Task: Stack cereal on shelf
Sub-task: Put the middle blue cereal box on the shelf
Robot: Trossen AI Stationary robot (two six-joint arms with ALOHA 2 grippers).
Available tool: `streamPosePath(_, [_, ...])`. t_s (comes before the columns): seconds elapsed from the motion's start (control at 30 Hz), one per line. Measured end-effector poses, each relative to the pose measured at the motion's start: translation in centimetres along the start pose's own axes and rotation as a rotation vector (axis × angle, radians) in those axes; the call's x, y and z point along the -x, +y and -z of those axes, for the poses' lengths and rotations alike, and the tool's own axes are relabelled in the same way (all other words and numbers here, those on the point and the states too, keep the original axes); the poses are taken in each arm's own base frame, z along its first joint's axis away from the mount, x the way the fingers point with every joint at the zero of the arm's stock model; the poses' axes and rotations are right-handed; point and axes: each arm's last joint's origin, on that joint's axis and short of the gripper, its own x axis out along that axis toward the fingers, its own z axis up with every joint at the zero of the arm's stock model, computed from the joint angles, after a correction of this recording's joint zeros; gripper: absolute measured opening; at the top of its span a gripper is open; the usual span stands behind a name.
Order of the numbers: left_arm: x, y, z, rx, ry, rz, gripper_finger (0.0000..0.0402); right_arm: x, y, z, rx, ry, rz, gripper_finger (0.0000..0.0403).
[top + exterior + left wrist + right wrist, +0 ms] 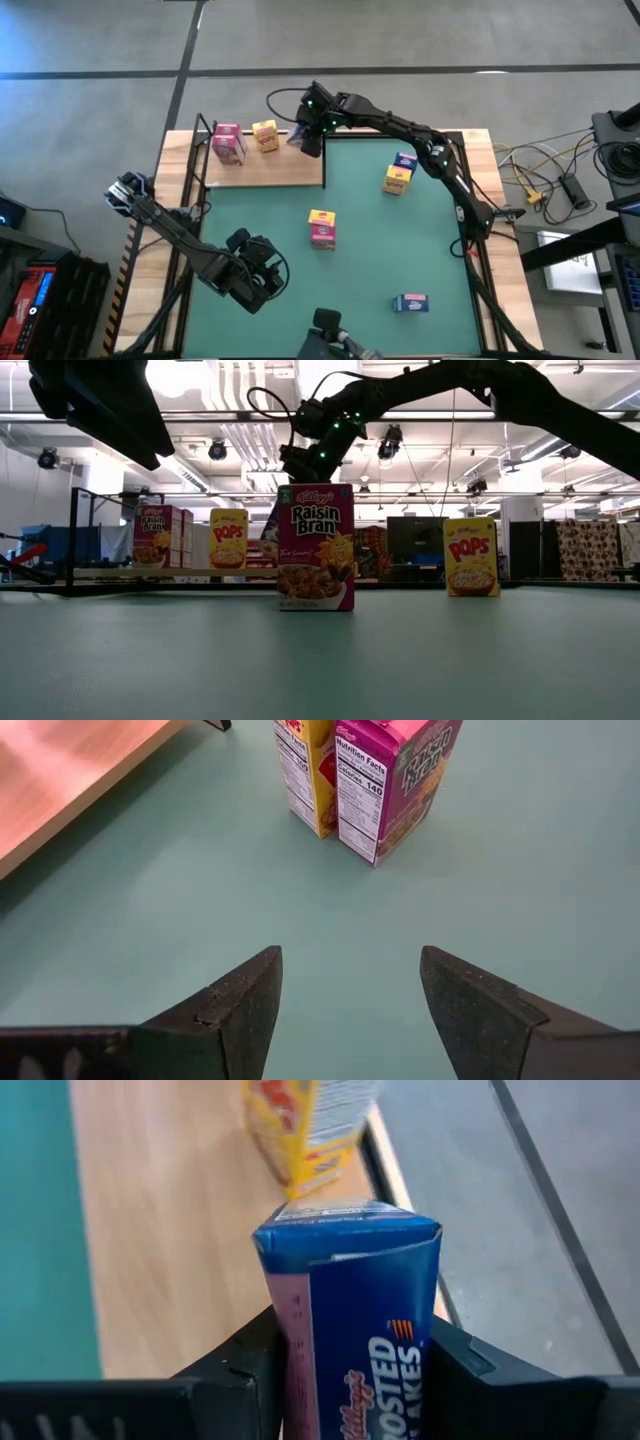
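Observation:
The shelf (pixel 265 172) is a light-wood board at the table's far left. On it stand two pink cereal boxes (pixel 228 143) and a yellow one (pixel 265 135). To their right, my right gripper (pixel 355 1370) is shut on a blue cereal box (pixel 350 1280) above the board's far right part (pixel 305 140). My left gripper (pixel 350 1010) hangs open over the green mat at the near left (pixel 262 275), touching nothing. Ahead of it, a yellow box (pixel 305 770) and a pink box (pixel 390 780) stand side by side on their bases. My right gripper pinches the blue box between its two fingers, one on each of two opposite sides (pixel 300 1350). The fingers slant down from the table's right side. The box's end (pixel 345 1230) sticks out past the fingertips over the board. Whether the box touches the shelf, I cannot tell.
A blue and a yellow box (pixel 400 172) stand on the mat at the far right. Another blue box (pixel 411 303) lies near the front right. Thin black posts (pixel 205 130) rise at the shelf's edges. Cables lie beyond the table's right edge.

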Motion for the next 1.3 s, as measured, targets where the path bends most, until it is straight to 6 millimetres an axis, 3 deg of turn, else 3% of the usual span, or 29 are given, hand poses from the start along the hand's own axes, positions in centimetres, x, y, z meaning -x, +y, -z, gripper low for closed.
streamPosePath(0.37, [0.0,0.0,0.0,0.0,-0.001,-0.001,0.0221,0.1,-0.8,0.2,-0.006,0.0,0.011,0.016])
streamPosePath(0.63, [0.0,0.1,0.0,0.012,-0.001,-0.005,0.0221,-1.6,-0.9,0.4,0.015,-0.014,0.018,0.0159])
streamPosePath(1.3, [0.0,0.1,0.0,0.025,-0.001,-0.012,0.0221,-1.5,-1.3,-0.1,0.02,-0.078,0.042,0.0198])
